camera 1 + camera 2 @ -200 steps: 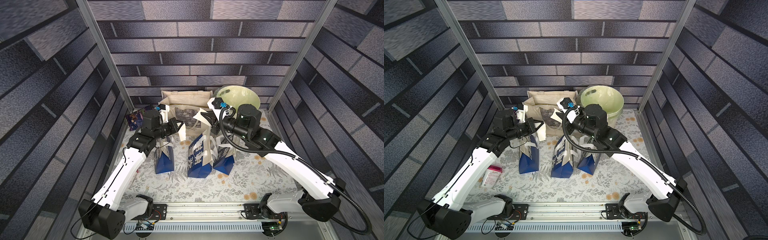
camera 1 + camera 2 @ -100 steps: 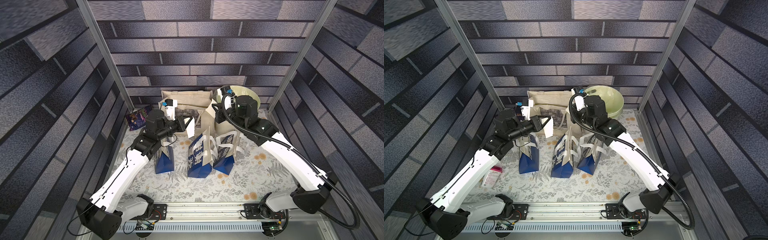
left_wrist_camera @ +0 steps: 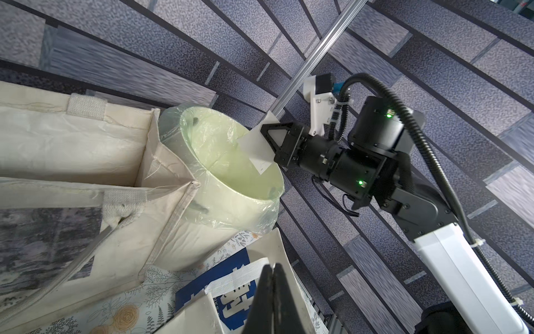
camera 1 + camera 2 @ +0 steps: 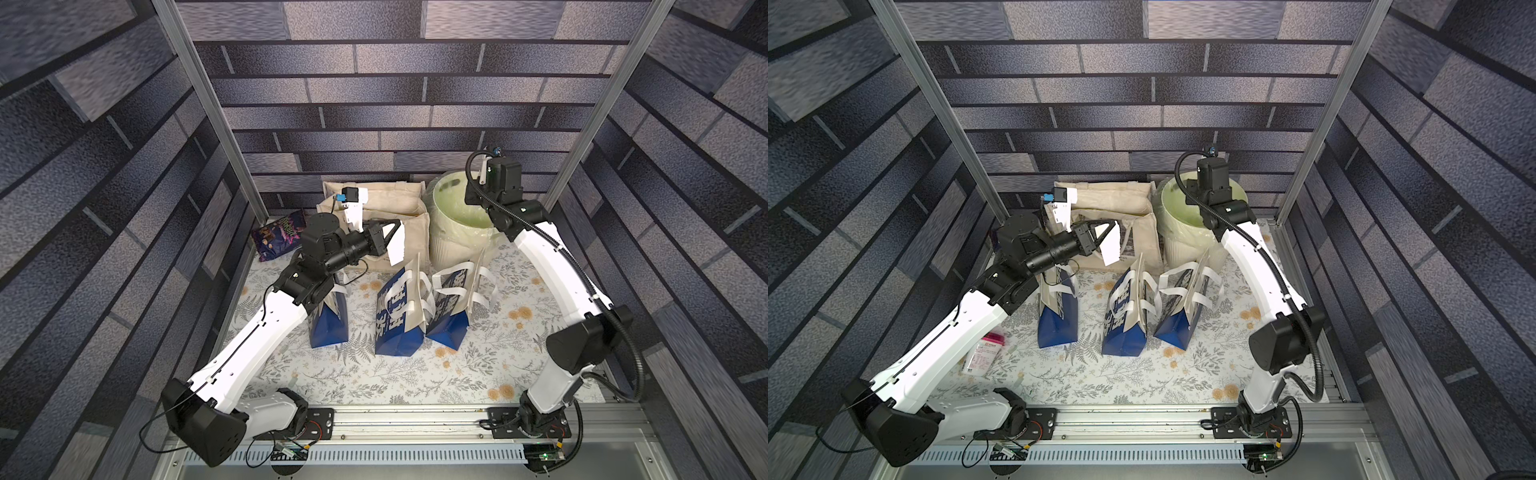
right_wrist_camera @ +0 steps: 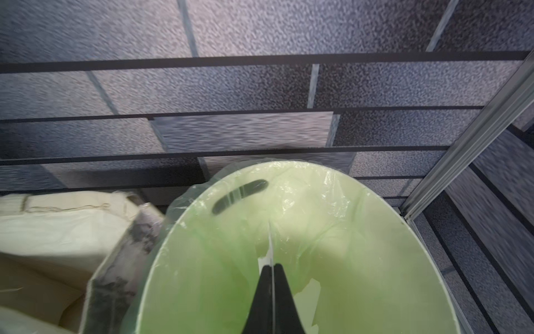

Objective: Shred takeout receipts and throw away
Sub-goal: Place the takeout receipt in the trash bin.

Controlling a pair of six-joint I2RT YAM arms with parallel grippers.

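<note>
Two hands closed, each on one slip. Left hand: left receipt slip dangling near tote bag. Right hand: right receipt slip over lined bin mouth. Three paper bags standing on surface.

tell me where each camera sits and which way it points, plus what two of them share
Top views: high over the front, looking down and back across the table; both whole arms show, the left gripper pinching a paper slip.
Left wrist: on the left arm, looking past its own shut fingers at the bin and the right gripper, which pinches a paper scrap over it.
Right wrist: on the right arm, looking down past its shut fingers into the bin.
Shared: both wrist views show the bin.
</note>
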